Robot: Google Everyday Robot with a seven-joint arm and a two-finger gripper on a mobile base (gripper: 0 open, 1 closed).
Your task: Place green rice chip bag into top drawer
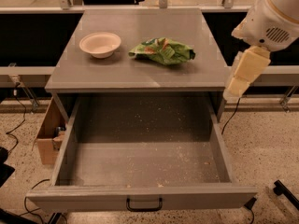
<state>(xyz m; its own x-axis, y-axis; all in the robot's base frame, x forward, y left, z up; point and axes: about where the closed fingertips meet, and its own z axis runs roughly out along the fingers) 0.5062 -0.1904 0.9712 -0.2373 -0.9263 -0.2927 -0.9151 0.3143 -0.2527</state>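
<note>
Off the table's (pixel 140 76) right edge hangs the tool (pixel 235 85).

The wide, shallow grey top drawer (pixel 140 197) is pulled out, its speckled floor reachable from above. On the grey tabletop (pixel 140 76), a round beige bowl (pixel 100 44) sits left of the crinkled green rice chip bag (pixel 163 51), with a gap between them. The cream end effector (pixel 233 88) hangs just off the tabletop's right front corner.
</note>
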